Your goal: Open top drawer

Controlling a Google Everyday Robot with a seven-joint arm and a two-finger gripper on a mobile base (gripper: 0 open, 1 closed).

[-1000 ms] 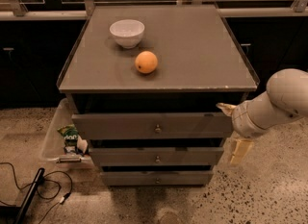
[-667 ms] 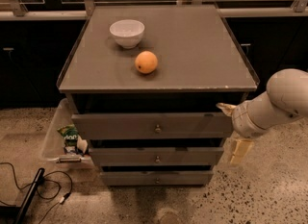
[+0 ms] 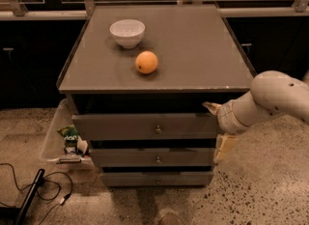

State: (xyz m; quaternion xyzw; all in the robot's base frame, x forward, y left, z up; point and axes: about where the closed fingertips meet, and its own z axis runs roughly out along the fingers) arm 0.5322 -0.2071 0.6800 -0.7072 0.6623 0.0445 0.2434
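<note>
1. Only the hand has shifted since the earlier frames; the square grey tabletop (image 3: 193,50) looks the same.
2. Just beneath it sits the wide grey wooden top drawer (image 3: 120,126), with a dark gap above its front.
3. The cream-coloured hand (image 3: 218,127) is at the drawer's right end, spread, with one finger above the front and one below.
4. A white round bowl (image 3: 127,32) stands near a round orange fruit (image 3: 146,62).

Arm (image 3: 276,97) from right, pincer (image 3: 216,131) mid-right, fingers (image 3: 224,147) spread apart
</note>
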